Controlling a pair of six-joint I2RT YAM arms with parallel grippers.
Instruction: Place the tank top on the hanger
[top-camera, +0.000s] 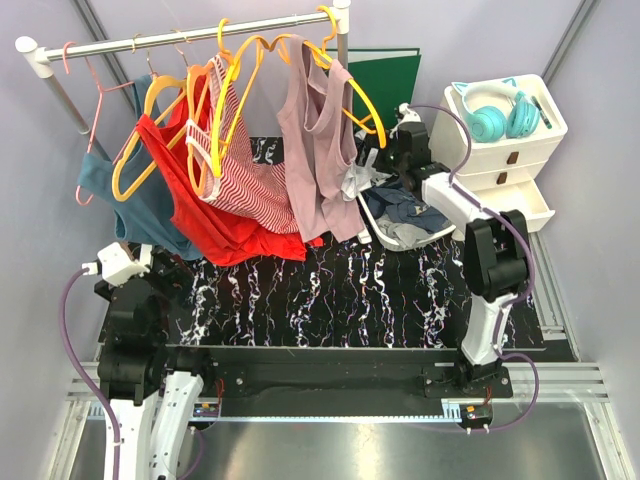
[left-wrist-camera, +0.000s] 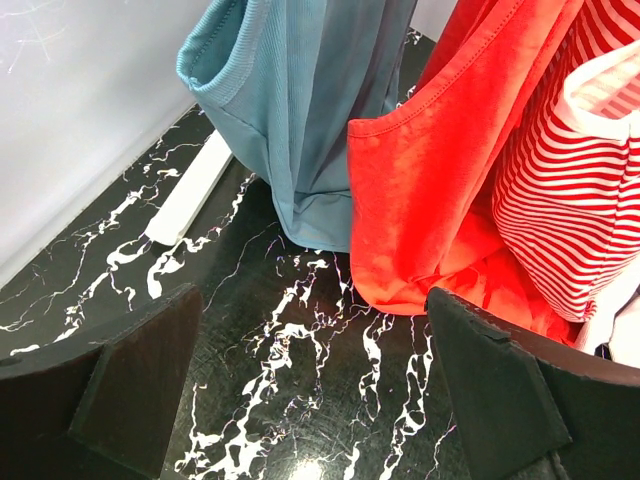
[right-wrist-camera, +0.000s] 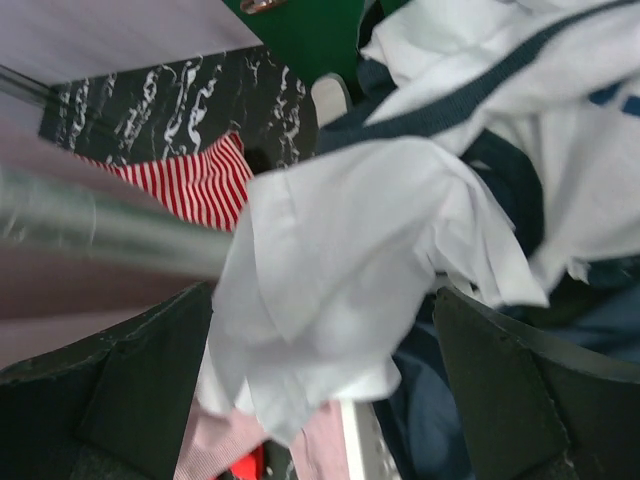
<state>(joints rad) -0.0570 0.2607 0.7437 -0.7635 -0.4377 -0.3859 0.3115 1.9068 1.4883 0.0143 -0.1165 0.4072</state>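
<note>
From above, the right tool (top-camera: 378, 165) reaches over the far right of the desk (top-camera: 330, 300). The tank top (top-camera: 356, 184) lies at its tip as a crumpled white bunch, just left of a white bin (top-camera: 374, 232) full of dark clothes. The hanger (top-camera: 366, 108), orange-yellow, hangs from the rail (top-camera: 200, 35) directly above that bunch, beside a mauve top (top-camera: 315, 150). The left tool (top-camera: 172, 268) sits raised at the near left, under a teal top (top-camera: 150, 215) and a red top (top-camera: 205, 215). Grey walls close in the space. A white drawer unit (top-camera: 500, 155) on the right carries teal headphones (top-camera: 490, 115).

The left wrist view shows the left tool (left-wrist-camera: 315, 330) released, with nothing in its gap, over black white-veined desk (left-wrist-camera: 280, 400).

In the right wrist view the right tool (right-wrist-camera: 325, 300) is also spread wide. The tank top (right-wrist-camera: 330, 270) (navy trim shows higher up) fills the gap, and the fingertips show in front of the cloth. The blurred rail (right-wrist-camera: 100, 235) crosses on the left.
</note>
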